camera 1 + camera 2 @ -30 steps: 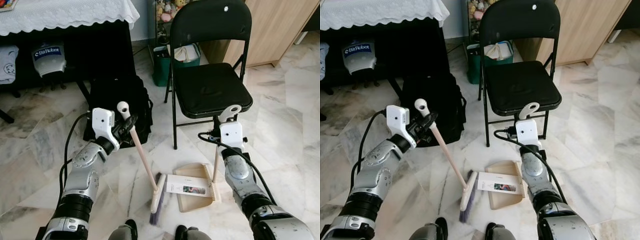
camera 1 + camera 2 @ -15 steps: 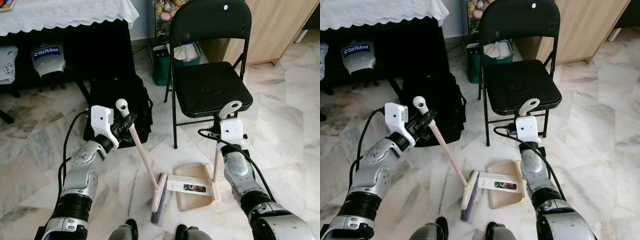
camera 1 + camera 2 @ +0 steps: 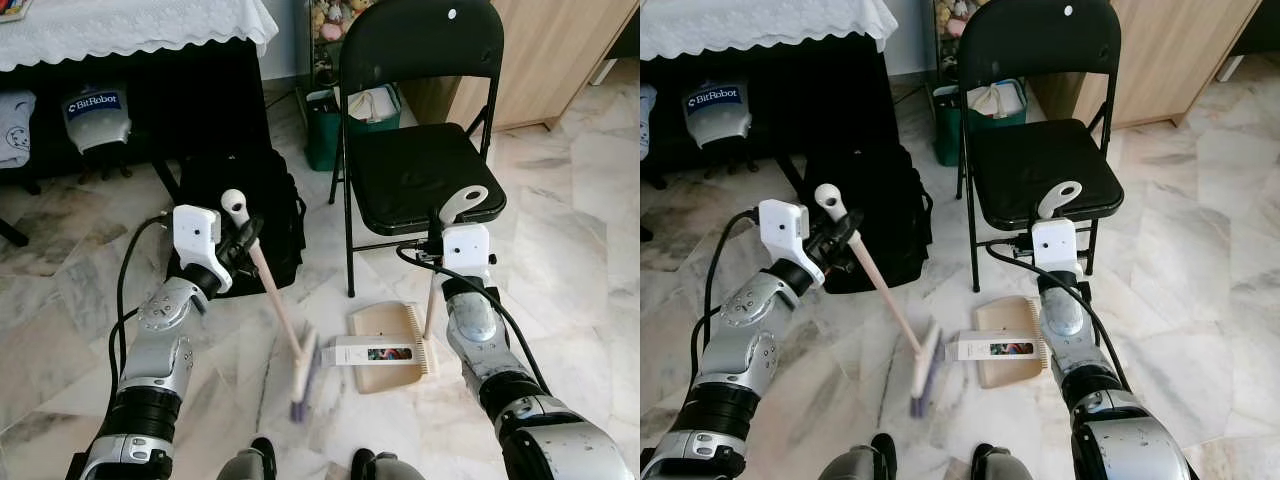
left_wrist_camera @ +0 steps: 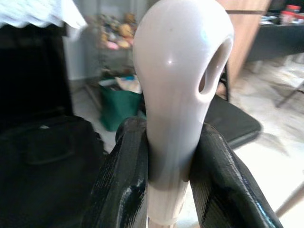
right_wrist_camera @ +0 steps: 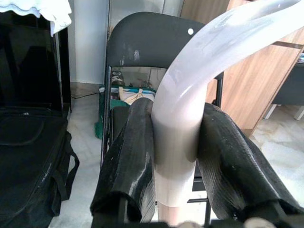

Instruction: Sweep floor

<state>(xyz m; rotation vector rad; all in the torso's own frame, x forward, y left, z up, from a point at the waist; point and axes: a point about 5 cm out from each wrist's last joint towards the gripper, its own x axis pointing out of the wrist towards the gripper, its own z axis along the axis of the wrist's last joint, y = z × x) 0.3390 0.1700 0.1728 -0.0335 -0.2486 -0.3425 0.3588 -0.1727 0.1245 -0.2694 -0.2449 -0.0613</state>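
My left gripper is shut on the top of a beige broom handle, its black fingers clamping the knob. The handle slants down to the broom head, which is blurred on the marble floor just left of a white box. That box lies across the lip of a beige dustpan. The dustpan's upright handle is clamped by my right gripper, which is shut in front of the chair.
A black folding chair stands right behind the dustpan. A black bag sits behind the broom, under a table with a white cloth. A green bin and a wooden cabinet stand farther back.
My left gripper moved left and the broom head swung left, now blurred. The dustpan and the white box sit slightly farther from me than before.
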